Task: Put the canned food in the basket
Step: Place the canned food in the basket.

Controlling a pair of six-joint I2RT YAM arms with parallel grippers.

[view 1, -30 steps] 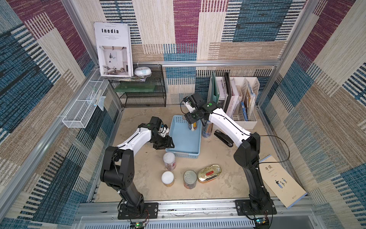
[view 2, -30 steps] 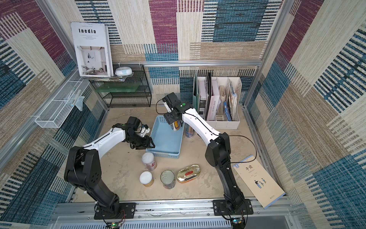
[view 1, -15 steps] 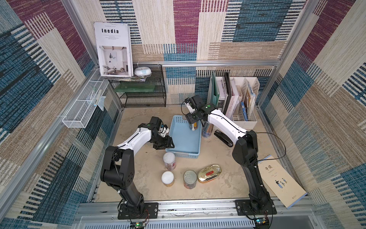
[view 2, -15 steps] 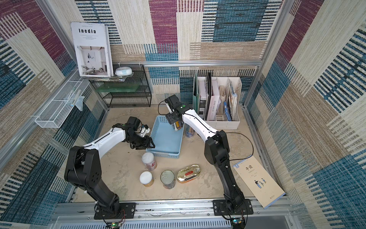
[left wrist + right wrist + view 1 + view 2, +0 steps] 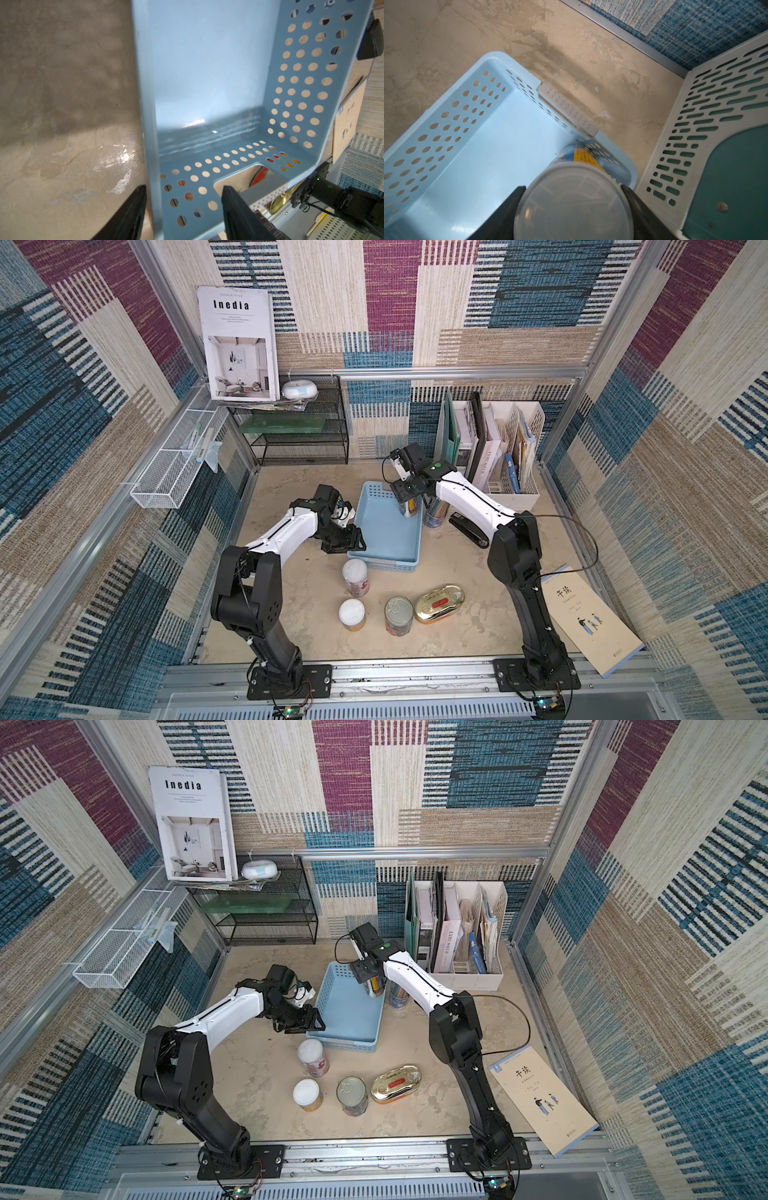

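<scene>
My right gripper (image 5: 572,188) has come down a little; its jaws flank the upright orange can (image 5: 573,209) in the basket's (image 5: 386,531) far right corner; gripping or released, I cannot tell; exit lies straight up.

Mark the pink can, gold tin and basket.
pink can (image 5: 355,571), in a top view: white lid.
gold tin (image 5: 440,604), in a top view: red label.
basket (image 5: 384,526), in a top view: bare floor.

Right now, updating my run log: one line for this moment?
left gripper: open astride basket wall; right gripper: around can, grip unclear; can: in far basket corner
</scene>
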